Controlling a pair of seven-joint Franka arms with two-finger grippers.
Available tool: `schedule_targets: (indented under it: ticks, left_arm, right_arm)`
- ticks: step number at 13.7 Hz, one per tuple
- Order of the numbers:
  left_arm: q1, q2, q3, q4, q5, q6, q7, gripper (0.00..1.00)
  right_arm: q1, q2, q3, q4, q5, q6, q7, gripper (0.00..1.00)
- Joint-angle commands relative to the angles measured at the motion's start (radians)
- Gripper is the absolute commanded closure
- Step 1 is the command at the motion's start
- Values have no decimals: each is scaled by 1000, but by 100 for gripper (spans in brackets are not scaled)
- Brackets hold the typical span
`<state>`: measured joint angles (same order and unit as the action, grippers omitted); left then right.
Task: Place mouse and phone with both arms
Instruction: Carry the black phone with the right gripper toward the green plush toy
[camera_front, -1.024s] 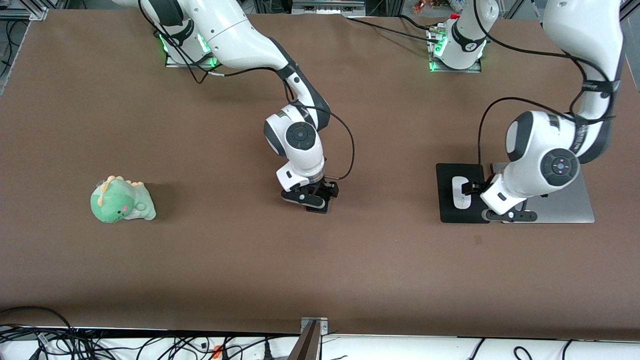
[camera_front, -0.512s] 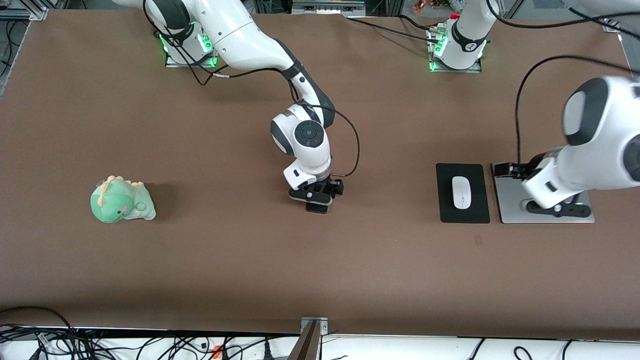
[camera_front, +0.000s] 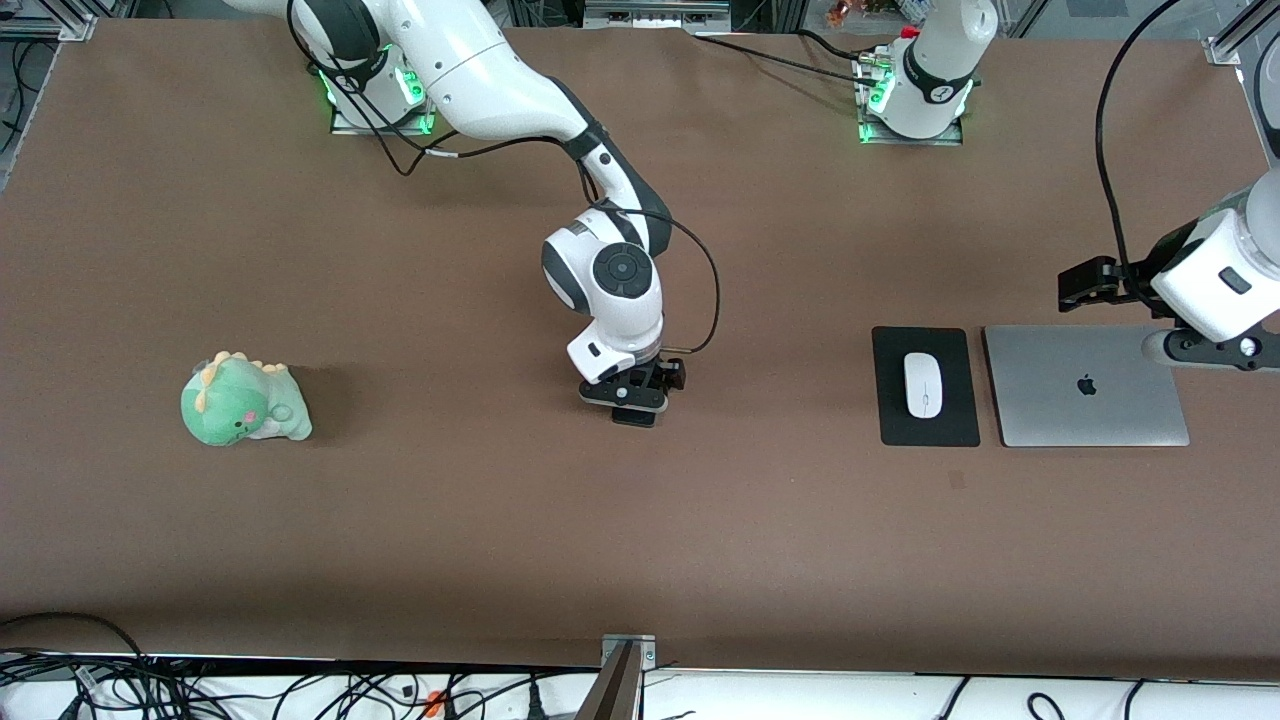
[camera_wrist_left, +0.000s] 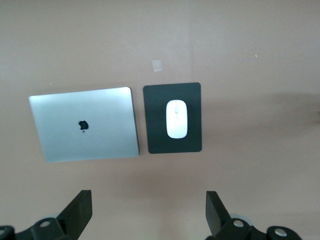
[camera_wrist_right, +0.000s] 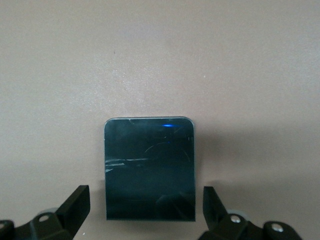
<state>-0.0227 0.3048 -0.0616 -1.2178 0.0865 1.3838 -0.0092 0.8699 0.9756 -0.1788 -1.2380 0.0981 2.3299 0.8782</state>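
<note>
The left arm was cut off at the edge of the front view; besides its base and shoulder, its wrist and the left end effector (camera_front: 1200, 350) showed, up over the laptop's (camera_front: 1085, 385) edge farthest from the front camera, toward the left arm's end of the desk (camera_front: 760, 540). In the left wrist view its fingers (camera_wrist_left: 77, 212) stood wide apart and held nothing.

The phone (camera_front: 633, 415) was mostly hidden under the right end effector (camera_front: 632, 398) in the front view; only a dark edge showed. The right wrist view gave it whole: a black slab (camera_wrist_right: 149, 167) flat on the desk, its glass reflecting a small blue glint. The right end effector's fingers (camera_wrist_right: 75, 202) stood apart on either side of the phone's end; contact with it could not be made out.

No writing was legible. The laptop lid carried a dark apple logo (camera_front: 1087, 384).

The mouse (camera_front: 923, 384) lay on the black pad (camera_front: 927, 425), roughly centred, clear of both end effectors. The pad lay just beside the laptop, with a narrow gap between them. A small pale mark on the desk showed near the pad in the left wrist view; what it was could not be told.

A green dinosaur plush (camera_front: 243, 400) sat toward the right arm's end of the desk, well apart from everything else.
</note>
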Motion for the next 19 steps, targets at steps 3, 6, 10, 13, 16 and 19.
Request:
schedule_targets:
  ticks: [3,6,10,13,16,19]
  left_arm:
    - [30,20,3,-2,33,119,12,0]
    - [21,-92,31,-121,-8,158,8,0]
    - [-13,-314,82,-454,-11,366,1,0]
    - [-26,-325,74,-464,-7,360,-38,0]
    - [-26,-323,71,-459,-7,350,-38,0]
    - [-26,-313,71,-456,-13,353,-43,0]
  right_arm:
    - [3,34,-1,32,-49,-1,-10,0]
    - [1,40,-1,32,-47,12,-8,0]
    - [-2,51,-1,34,-47,37,-11,0]
    - [-3,51,-1,34,-47,37,-16,13]
    - [-17,44,-1,34,-46,35,-22,44]
    - [-43,22,1,34,-35,11,-77,54]
